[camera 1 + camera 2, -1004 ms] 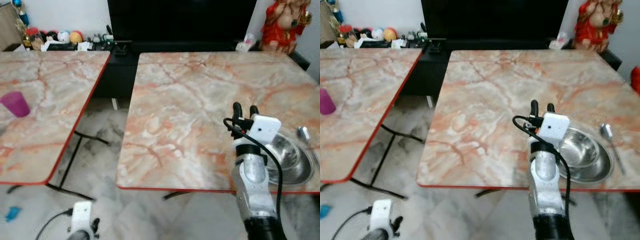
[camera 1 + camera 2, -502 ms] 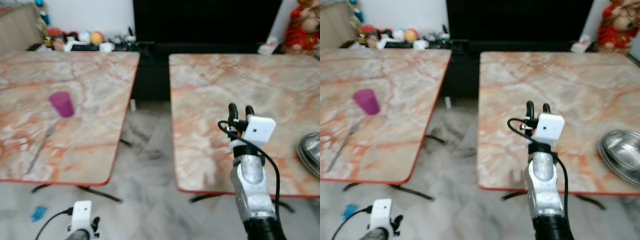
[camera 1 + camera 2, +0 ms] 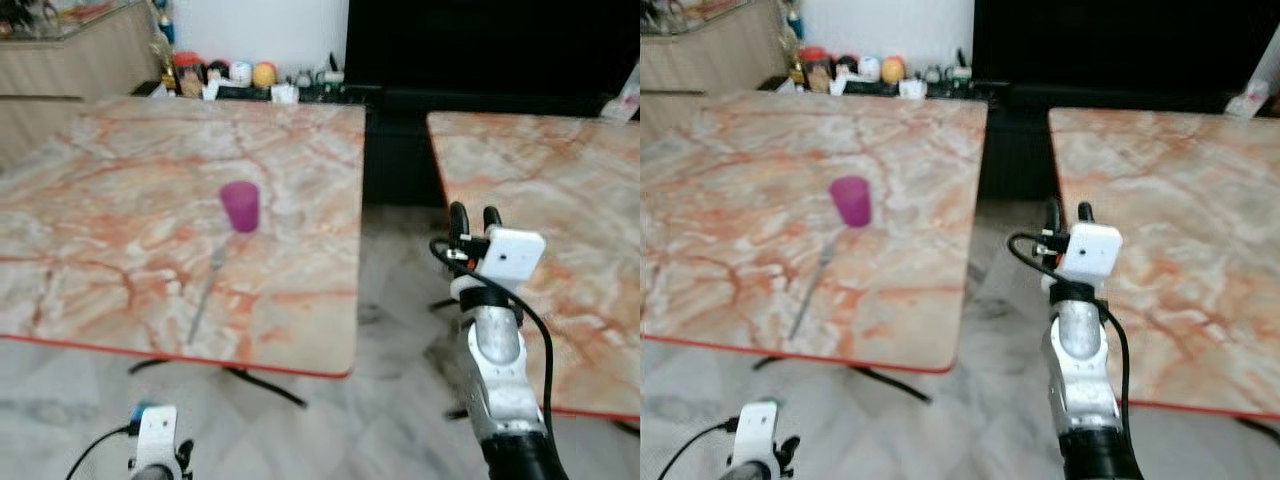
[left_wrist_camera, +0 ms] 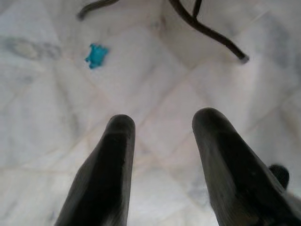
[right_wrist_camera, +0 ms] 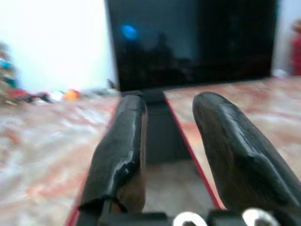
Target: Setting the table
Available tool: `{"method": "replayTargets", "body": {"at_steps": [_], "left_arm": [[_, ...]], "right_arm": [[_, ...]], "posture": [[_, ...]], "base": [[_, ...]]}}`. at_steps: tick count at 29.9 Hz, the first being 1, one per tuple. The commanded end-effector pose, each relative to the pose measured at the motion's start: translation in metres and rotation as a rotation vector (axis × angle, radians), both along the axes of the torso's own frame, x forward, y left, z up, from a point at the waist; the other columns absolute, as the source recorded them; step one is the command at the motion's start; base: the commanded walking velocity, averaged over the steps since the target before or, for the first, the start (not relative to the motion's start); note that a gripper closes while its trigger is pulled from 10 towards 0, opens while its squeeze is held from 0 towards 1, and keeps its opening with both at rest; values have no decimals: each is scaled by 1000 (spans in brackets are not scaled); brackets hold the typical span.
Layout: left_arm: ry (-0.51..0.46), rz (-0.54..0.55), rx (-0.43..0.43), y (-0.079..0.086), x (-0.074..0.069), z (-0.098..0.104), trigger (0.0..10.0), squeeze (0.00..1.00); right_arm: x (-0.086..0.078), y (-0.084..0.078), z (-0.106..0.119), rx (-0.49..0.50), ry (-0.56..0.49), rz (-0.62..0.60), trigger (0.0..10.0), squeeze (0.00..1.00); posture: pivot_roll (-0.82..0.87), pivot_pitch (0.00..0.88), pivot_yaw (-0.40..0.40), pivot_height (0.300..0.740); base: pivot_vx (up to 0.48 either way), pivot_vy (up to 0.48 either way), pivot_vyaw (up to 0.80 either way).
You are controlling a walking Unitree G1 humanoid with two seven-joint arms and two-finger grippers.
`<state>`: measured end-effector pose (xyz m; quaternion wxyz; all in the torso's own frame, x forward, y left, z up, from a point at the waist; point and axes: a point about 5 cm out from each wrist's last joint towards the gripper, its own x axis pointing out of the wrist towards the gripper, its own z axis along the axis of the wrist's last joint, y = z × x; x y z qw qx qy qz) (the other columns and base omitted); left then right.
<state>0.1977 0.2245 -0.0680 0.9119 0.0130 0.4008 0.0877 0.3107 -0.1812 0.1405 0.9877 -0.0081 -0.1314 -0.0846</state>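
While the right gripper (image 3: 471,212) hangs with fingers apart over the floor gap between two red-edged worktops, the purple cup (image 3: 240,206) stands mid left worktop (image 3: 100,200), a utensil (image 3: 205,290) just beside it. Left gripper (image 4: 162,127), fingers parted, points at floor.

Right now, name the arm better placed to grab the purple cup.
Probably right: the right gripper is raised at table height, fingers open, while the left gripper hangs low over the floor. The purple cup stands to its left.

The table (image 3: 120,230) looks like smooth, shiny pink marble, and the purple cup (image 3: 240,206) looks like plastic.
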Motion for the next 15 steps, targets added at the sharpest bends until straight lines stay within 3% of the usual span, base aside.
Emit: {"method": "replayTargets", "body": {"at_steps": [1,15], "left_arm": [[-1,9,7,4,1,1,10000,0],[7,13,5,5,-1,0,10000,0]], "right_arm": [[2,2,7,3,-27,6,10000,0],[3,7,6,-8,-17,26,10000,0]], "posture": [[36,0,-9,740],[43,0,-13,740]], "base": [[0,480,0],[0,480,34]]}}
